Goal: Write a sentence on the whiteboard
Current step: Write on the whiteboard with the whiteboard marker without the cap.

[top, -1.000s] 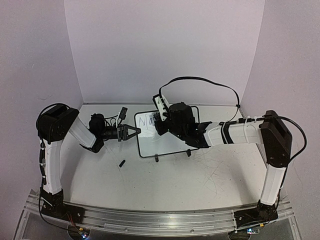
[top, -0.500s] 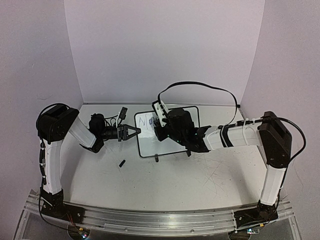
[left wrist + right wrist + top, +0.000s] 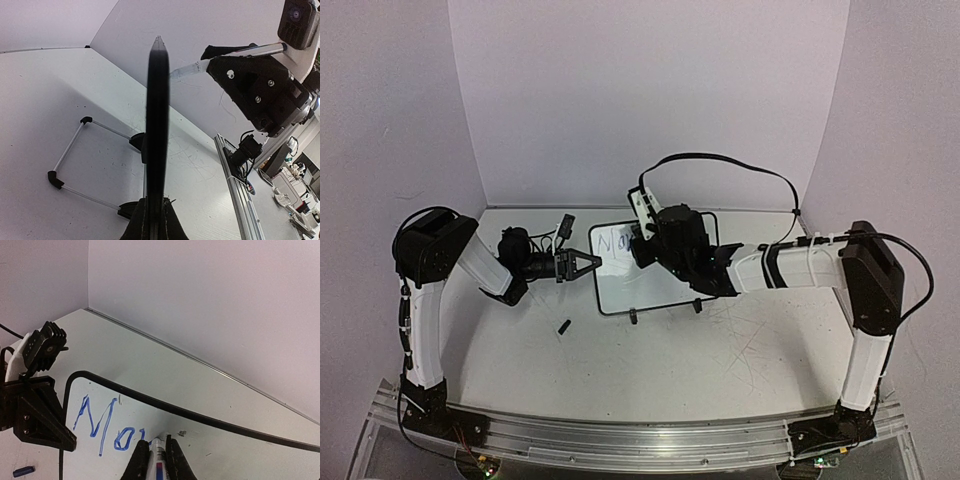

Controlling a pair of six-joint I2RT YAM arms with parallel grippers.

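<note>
1. The whiteboard stands on the white table, near the back wall and between the two arms.
2. The left gripper is closed tight on the left edge of the whiteboard. The left wrist view shows the board's thin black frame edge-on, running up from between the fingers.
3. The wire stand sticks out behind the board and rests on the table.
4. The right gripper is closed around a marker. The marker tip touches the top part of the board.
5. The blue words are only begun. I can read "Mo" and the start of one more letter, right at the marker tip.
6. A small dark thing lies on the table in front of the board's left corner. It may be the marker's cap, but it is too small to tell.
</note>
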